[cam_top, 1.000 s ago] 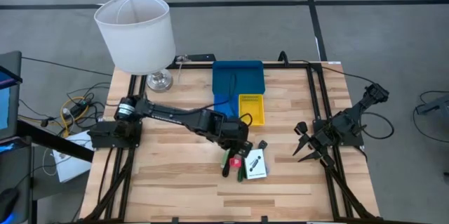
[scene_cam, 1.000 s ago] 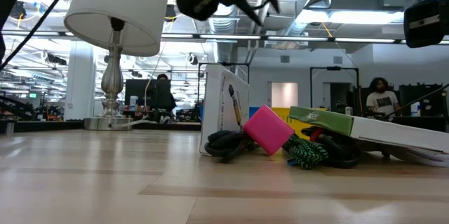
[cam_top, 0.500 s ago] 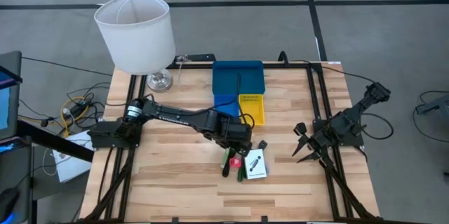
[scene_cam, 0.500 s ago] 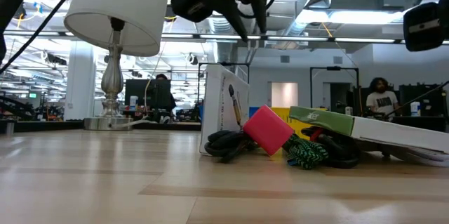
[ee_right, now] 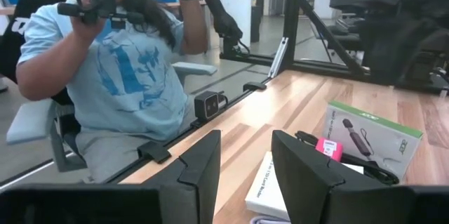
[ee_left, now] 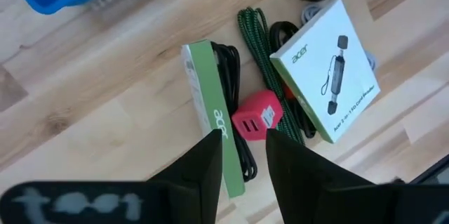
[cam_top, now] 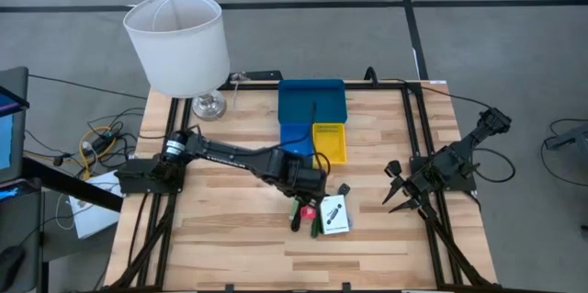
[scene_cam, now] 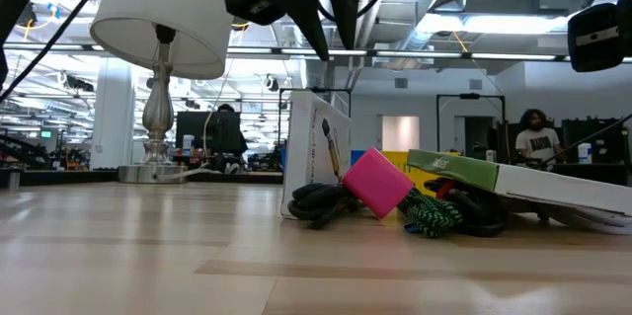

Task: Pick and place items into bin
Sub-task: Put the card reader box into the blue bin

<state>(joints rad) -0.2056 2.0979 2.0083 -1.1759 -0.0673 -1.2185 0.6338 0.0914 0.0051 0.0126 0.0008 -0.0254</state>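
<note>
Items for the bin are gathered in a small heap near the front middle of the desk (cam_top: 220, 238): a pale green strip (ee_left: 208, 115), a red piece (ee_left: 257, 116), a white card (ee_left: 327, 69) and green (ee_left: 254, 41) and black cords (ee_left: 235, 122). The bin (cam_top: 312, 102) is set farther back, apart from the heap. The left hand (ee_left: 242, 155) is held above the heap, its fingers a little parted and nothing held between them. The reach-and-pick step seems to be in hand; a descent with the fingers astride one item is probably called for next. The green strip's long axis is seen to run front to back in the high view, beside the red piece. The right hand (cam_top: 401, 194) is parked at the desk's right edge, open and empty.
</note>
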